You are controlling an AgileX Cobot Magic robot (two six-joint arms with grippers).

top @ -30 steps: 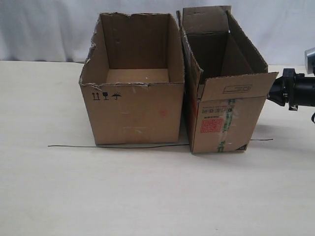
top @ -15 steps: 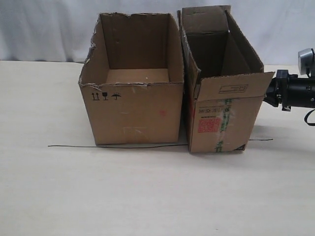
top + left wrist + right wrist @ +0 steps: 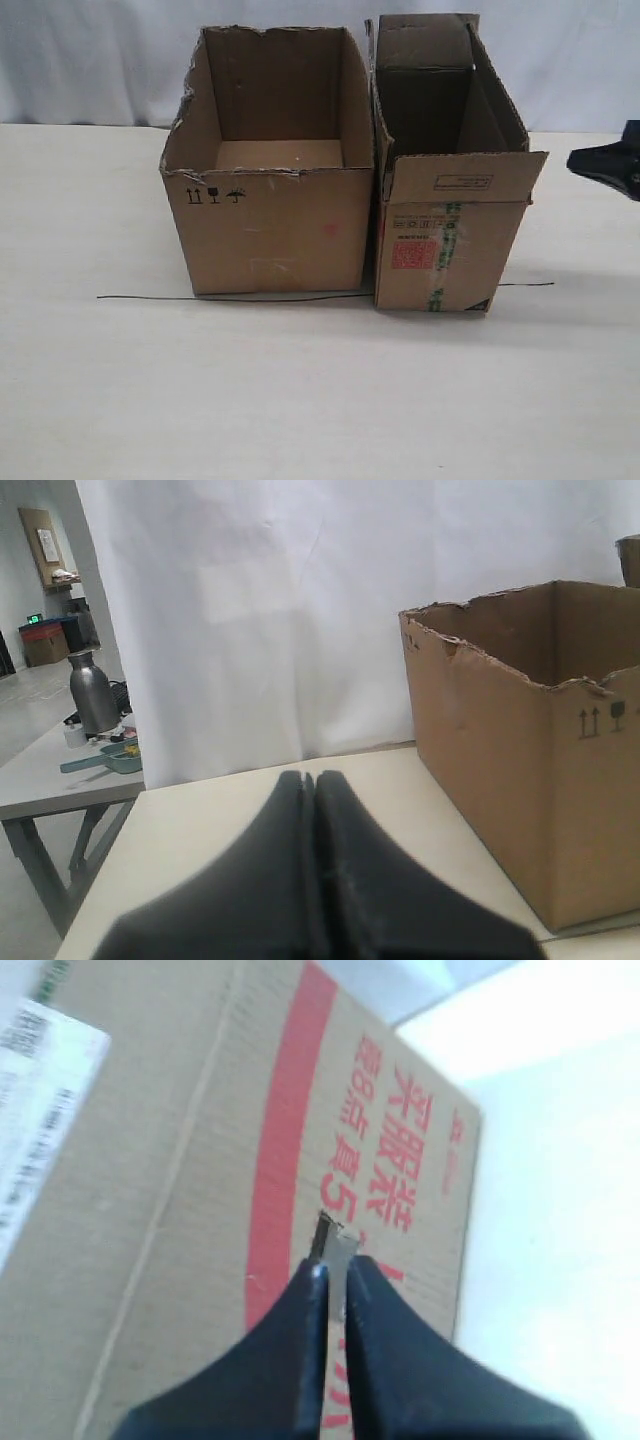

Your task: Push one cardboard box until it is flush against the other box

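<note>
The narrow cardboard box (image 3: 445,250), with its red label and green-printed tape, stands right beside the other box (image 3: 270,230), the wide torn-rimmed one. Only a thin dark seam shows between their front corners. My right gripper (image 3: 573,160) hovers at the far right, clear of the narrow box's flap. In its wrist view the right gripper (image 3: 335,1265) is shut, pointing at the red-printed side of the cardboard box (image 3: 180,1160). My left gripper (image 3: 310,777) is shut and empty above the table, with the other box (image 3: 520,780) off to one side. The exterior view does not show the left gripper.
A thin black line (image 3: 150,297) runs across the table under the boxes' front edges. A white curtain (image 3: 90,60) hangs behind. Past the table edge, the left wrist view shows a side table with a metal bottle (image 3: 92,692).
The narrow box has slid left and squared up beside the wide box. My right gripper has drawn back to the right, away from the box's flap.
</note>
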